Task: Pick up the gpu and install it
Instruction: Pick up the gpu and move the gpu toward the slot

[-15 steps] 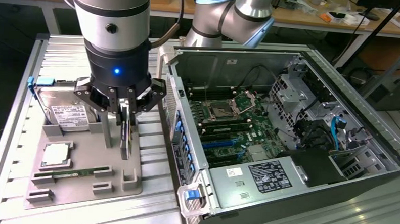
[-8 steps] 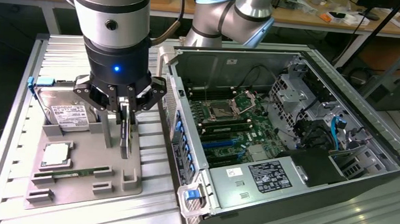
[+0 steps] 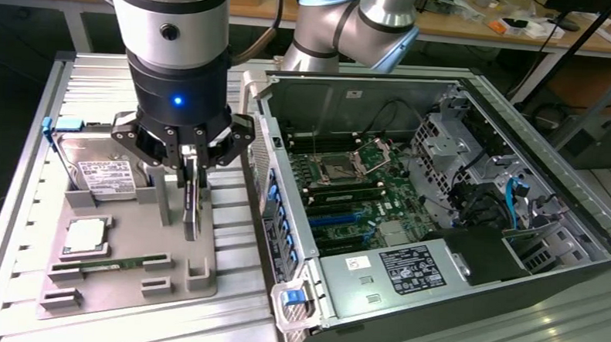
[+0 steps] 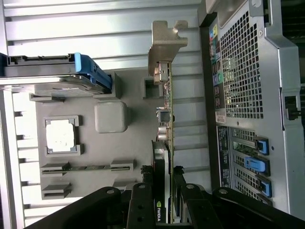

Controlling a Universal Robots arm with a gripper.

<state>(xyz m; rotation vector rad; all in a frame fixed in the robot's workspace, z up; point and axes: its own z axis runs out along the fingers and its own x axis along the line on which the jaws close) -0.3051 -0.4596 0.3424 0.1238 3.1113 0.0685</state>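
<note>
One gpu (image 3: 190, 212) in pincer (image 3: 191, 175), over tray (image 3: 132, 237)

This looks like a robot lab or workshop. A big robot arm (image 3: 177, 49) hangs over a ribbed metal table (image 3: 93, 77). An open computer case (image 3: 485, 318) (its insides showing) sits there beside a gray tray (image 3: 125, 288) of computer parts. A messy workbench (image 3: 446, 30) stands behind.

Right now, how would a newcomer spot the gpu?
Beside the open grey computer case lies a grey parts tray. There the thin dark green circuit card stands on edge in the black claw. Only it has a bent metal end bracket.
</note>
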